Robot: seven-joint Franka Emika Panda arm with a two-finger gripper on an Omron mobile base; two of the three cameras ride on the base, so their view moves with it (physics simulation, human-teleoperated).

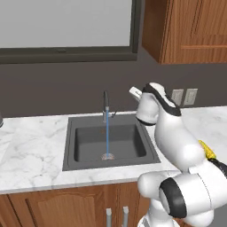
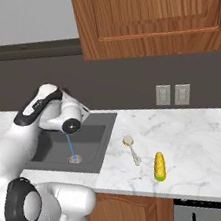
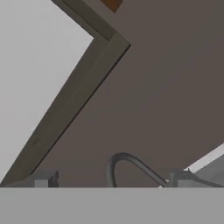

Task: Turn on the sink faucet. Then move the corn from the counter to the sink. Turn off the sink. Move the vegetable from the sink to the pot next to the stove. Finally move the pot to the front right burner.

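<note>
Spread wide, the claw (image 3: 112,181) stood with its two dark fingertips (image 3: 45,179) well apart and nothing between them, as the hand view showed; the curved top of the sink faucet (image 3: 127,164) lay between the tips, with the dark wall and the window frame (image 3: 83,83) behind it. Nearest to the front edge of the worktop (image 2: 198,139), right of the sink (image 2: 96,150), lay the corn (image 2: 160,166), its greenish end turned toward that front edge. Just beside it, a little further back and nearer to the basin, was a small spoon (image 2: 131,147), not touching the cob. In the left base view the corn (image 1: 207,150) was half hidden behind the white arm. Further in, the sink (image 1: 71,150) sat recessed in the marble, and a thin blue stream of water (image 1: 107,137) fell from the faucet (image 1: 106,106) down to the round drain (image 1: 107,156). The hand was raised over the back right corner of the basin, close to the tap. At the far side, two wall sockets (image 2: 173,95) were on the dark wall, under the brown wooden cabinet (image 2: 153,14).
</note>
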